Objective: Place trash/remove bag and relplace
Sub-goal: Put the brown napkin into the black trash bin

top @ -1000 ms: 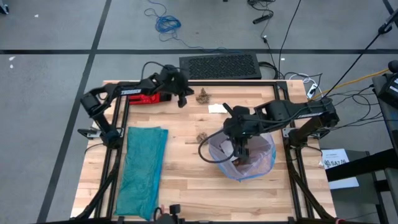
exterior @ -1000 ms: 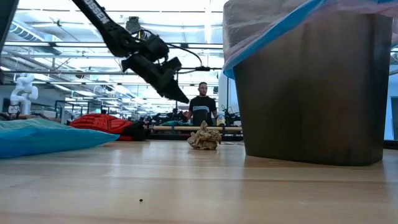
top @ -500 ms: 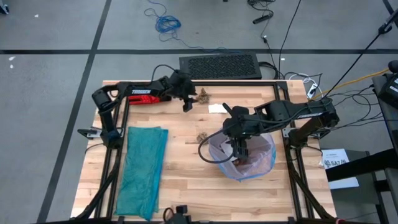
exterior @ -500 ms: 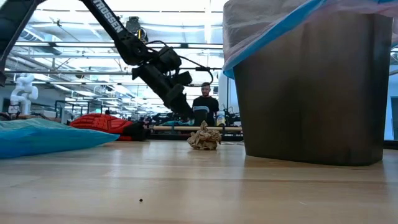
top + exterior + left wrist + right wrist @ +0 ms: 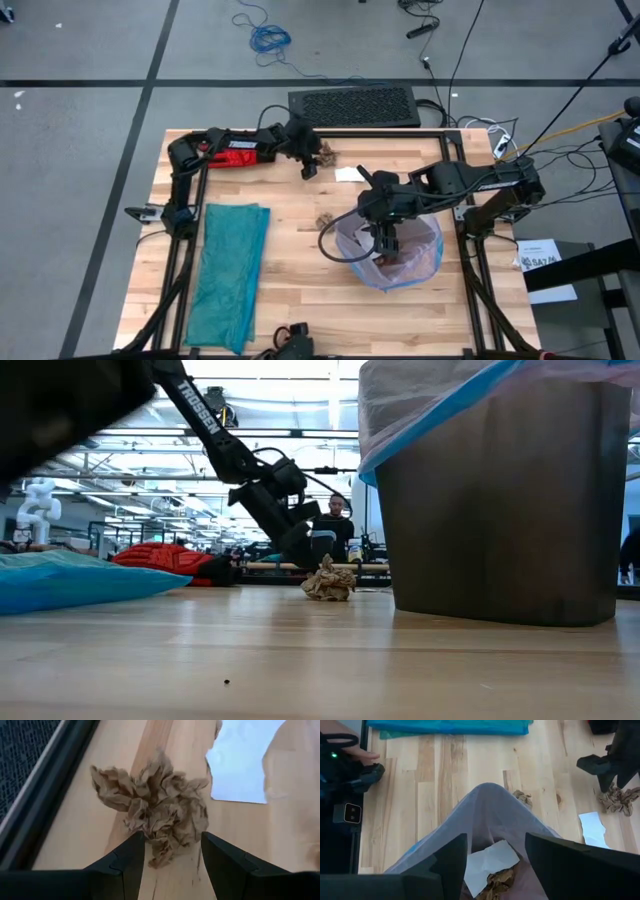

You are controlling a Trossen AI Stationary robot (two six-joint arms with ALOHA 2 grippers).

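Trash first: one crumpled brown paper wad (image 5: 159, 810) sits at the table's far edge, right between the parted fingers of the left gripper (image 5: 309, 165), which is partly open and not touching it yet, so I'd guess it's lined up for a pinch. A white paper scrap (image 5: 347, 175) lies just beside that wad, and another brown wad (image 5: 324, 219) waits near the bin. The bag (image 5: 425, 255) lines the bin (image 5: 500, 510) with wads and white paper already inside. The right gripper (image 5: 387, 243) hangs over the bag's mouth, fingers apart and empty, probably just dropped something. Teal bag (image 5: 229, 272) off to the side.
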